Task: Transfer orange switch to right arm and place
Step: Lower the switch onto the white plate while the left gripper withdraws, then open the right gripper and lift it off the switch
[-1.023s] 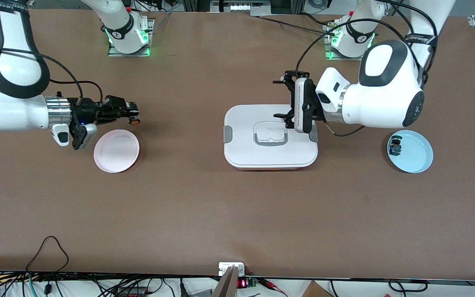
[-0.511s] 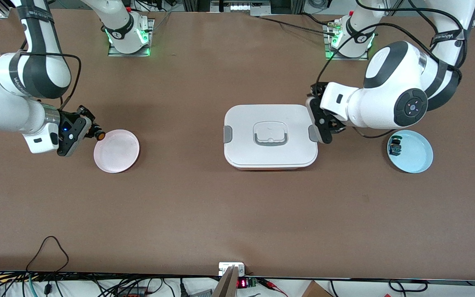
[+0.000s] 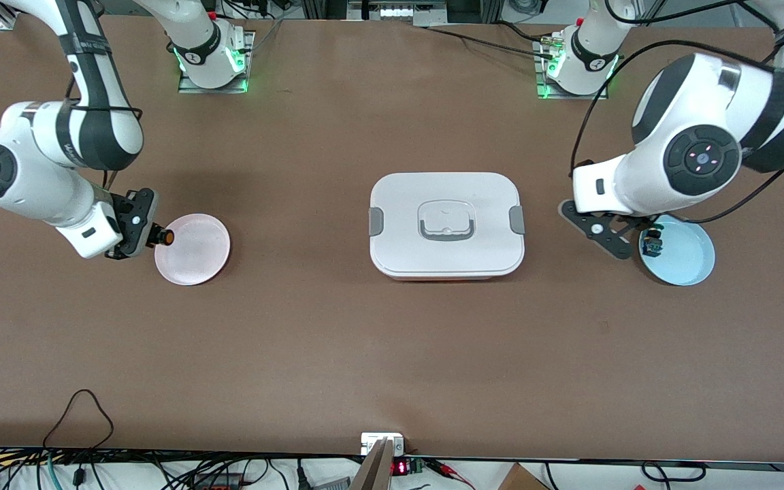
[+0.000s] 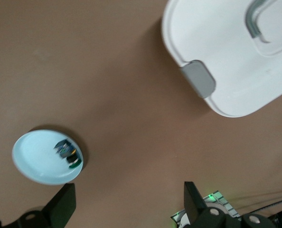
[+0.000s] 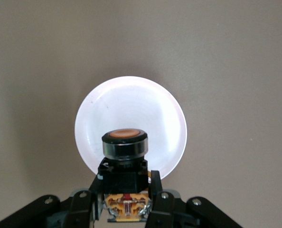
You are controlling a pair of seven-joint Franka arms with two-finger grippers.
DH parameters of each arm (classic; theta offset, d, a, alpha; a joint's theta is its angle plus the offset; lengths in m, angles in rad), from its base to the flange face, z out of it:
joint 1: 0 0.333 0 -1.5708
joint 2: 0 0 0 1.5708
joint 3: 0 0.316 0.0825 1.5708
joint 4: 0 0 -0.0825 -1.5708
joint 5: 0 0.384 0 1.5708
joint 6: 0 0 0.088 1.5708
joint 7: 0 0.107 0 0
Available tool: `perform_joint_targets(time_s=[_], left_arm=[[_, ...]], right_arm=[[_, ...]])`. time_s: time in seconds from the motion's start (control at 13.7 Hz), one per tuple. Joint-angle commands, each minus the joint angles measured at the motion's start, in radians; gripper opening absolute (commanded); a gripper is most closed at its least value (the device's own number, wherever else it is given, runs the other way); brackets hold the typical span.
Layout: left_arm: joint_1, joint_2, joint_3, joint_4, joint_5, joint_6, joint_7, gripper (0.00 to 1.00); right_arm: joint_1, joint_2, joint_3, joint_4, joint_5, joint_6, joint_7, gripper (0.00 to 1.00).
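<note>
Two arms work at a brown table (image 3: 337,354), with a white lidded box (image 3: 446,231) at its middle serving as the landmark. Toward the right arm's end of the table from the box, the right gripper (image 3: 150,235) hangs over the rim of a pink plate (image 3: 194,255); its fingers (image 5: 155,183) are closed narrowly on the orange switch (image 3: 166,237). In the right wrist view the orange switch (image 5: 125,151) is clamped at its black body, the round orange cap pointing away from the gripper over the pink plate (image 5: 145,109), the tan parts at its base lying between the fingers. The switch is held above the plate, not resting on it. Toward the left arm's end from the box, the left gripper (image 3: 603,235) is high over the table just beside a light blue plate (image 3: 688,262), its fingers (image 4: 62,204) spread wide and holding nothing. On the light blue plate (image 4: 34,159) lies a green-capped switch (image 4: 67,151) with a blue body.
</note>
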Motion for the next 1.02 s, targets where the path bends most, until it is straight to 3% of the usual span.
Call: perform_joint_targets(time_s=[0.0,0.15,0.29,0.37,0.51,0.66,0.73,0.8,0.88,0.95], left_arm=[[0.007,0.007,0.011,0.110,0.055,-0.093,-0.063,1.00],[0.029,0.010,0.044,0.169,0.043,-0.118,-0.071,1.00],[0.021,-0.023,0.106,0.164,0.020,-0.089,-0.120,1.00],[0.018,-0.086,0.156,0.123,-0.032,-0.044,-0.178,1.00],[0.000,-0.286,0.254,-0.134,-0.141,0.163,-0.349,1.00],[-0.064,-0.394,0.360,-0.295,-0.164,0.305,-0.382,1.00],[-0.069,-0.396,0.371,-0.305,-0.164,0.301,-0.382,1.00],[-0.068,-0.395,0.367,-0.301,-0.164,0.284,-0.382,1.00],[-0.068,-0.384,0.362,-0.281,-0.164,0.243,-0.379,1.00],[-0.068,-0.383,0.362,-0.270,-0.164,0.232,-0.379,1.00]], right_arm=[[-0.002,0.005,0.005,-0.096,-0.018,0.114,-0.044,0.00],[0.007,0.038,0.007,-0.138,-0.018,0.199,-0.044,0.00],[0.033,0.064,0.007,-0.196,-0.018,0.317,-0.044,0.00],[0.039,0.074,0.007,-0.230,-0.018,0.375,-0.044,0.00],[0.039,0.100,0.007,-0.253,-0.018,0.438,-0.056,0.00],[0.033,0.143,0.005,-0.261,-0.016,0.505,-0.109,0.00],[0.032,0.144,0.005,-0.261,-0.016,0.510,-0.110,0.00],[0.031,0.146,0.005,-0.261,-0.016,0.510,-0.110,0.10],[0.031,0.141,0.005,-0.258,-0.010,0.500,-0.090,0.97],[0.031,0.129,0.004,-0.256,-0.007,0.491,-0.088,1.00]])
